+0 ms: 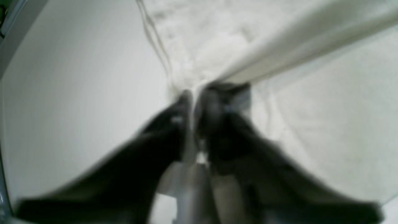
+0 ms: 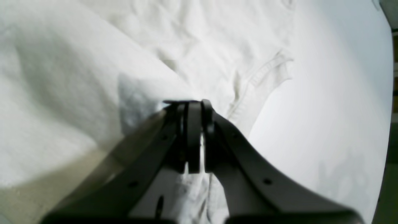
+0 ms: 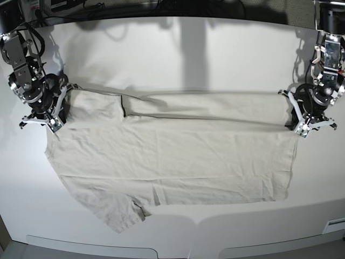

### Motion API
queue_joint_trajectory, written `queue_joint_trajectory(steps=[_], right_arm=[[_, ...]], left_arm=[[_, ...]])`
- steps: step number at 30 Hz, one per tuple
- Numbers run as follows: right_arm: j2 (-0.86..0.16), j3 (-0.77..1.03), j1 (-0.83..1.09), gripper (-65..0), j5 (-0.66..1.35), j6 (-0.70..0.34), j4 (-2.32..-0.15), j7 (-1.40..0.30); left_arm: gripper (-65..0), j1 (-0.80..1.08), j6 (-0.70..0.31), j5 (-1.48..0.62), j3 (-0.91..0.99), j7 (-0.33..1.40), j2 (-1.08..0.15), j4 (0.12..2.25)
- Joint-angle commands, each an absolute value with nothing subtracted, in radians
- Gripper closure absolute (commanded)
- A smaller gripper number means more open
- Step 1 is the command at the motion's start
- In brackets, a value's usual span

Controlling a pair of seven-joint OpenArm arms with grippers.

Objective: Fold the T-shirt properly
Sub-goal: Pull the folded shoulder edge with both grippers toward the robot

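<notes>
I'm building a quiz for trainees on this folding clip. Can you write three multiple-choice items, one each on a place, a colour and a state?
1. Where do the left gripper and right gripper sit?
A. At the folded strip's two ends
B. Both over the hem
C. Off the table

2. What colour is the T-shirt?
A. Navy
B. Off-white
C. Red

3. How does the shirt lie?
A. Balled up
B. Hanging in the air
C. Spread flat, far edge folded over

Answers: A, the base view shows one gripper at each end; B, the cloth is pale; C, a doubled band runs along the far edge.

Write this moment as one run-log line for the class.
stage: first lengthwise fold laid | T-shirt: far edge folded over | left gripper: at hem corner, letting go of fabric | right gripper: on shoulder fabric | table: white
</notes>
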State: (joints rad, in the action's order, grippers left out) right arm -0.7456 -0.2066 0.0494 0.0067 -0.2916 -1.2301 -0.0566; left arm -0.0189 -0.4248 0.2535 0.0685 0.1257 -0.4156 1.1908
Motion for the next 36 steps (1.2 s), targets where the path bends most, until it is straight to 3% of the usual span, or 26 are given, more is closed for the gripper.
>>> queue_joint_trajectory(steps=[1,4,10,17,19,21,22,23,27,36], right_arm=[[-0.773,-0.197,0.031,-11.1,0.012,-0.276,-1.239,-0.041],[-0.773,-0.196,0.028,-24.0,0.033,-0.276,-1.24,-0.042],[-0.775,-0.132,0.029,-23.9,0.208,-0.277,-1.26,-0.052],[-0.775,-0.038,0.031,-13.1,0.366,-0.392,-1.306,-0.159],[-0.772,-0.038,0.031,-6.7,0.402,-0.43,-1.305,-0.2],[-0.76,-0.038,0.031,0.0,0.434,-0.446,-1.305,-0.242],[-0.751,-0.038,0.031,0.0,0.443,-0.445,-1.305,-0.26],[-0.739,-0.038,0.031,0.0,0.45,-0.445,-1.305,-0.274],[-0.677,-0.038,0.03,0.0,0.45,-0.426,-1.301,-0.335],[-0.584,-0.038,0.019,0.0,0.418,-0.419,-1.232,-0.371]], left_arm=[[-21.7,-0.034,-0.412,0.233,0.078,0.123,-0.436,1.204],[-26.2,-0.036,-0.412,0.153,0.078,0.178,-0.45,1.21],[-26.2,-0.036,-0.413,-0.2,0.078,0.319,-0.545,1.276],[-22.8,-0.03,-0.416,-0.347,0.078,0.439,-0.544,1.396],[-18.2,-0.03,-0.415,-0.39,0.078,0.482,-0.519,1.413],[-8.1,-0.03,-0.415,-0.433,0.078,0.528,-0.495,1.415],[-1.1,-0.03,-0.413,-0.445,0.078,0.545,-0.484,1.415],[0.0,-0.03,-0.402,-0.447,0.078,0.558,-0.475,1.415],[0.0,-0.021,-0.31,-0.44,0.078,0.561,-0.442,1.404],[0.0,-0.017,-0.307,-0.447,0.078,0.417,-0.407,1.164]])
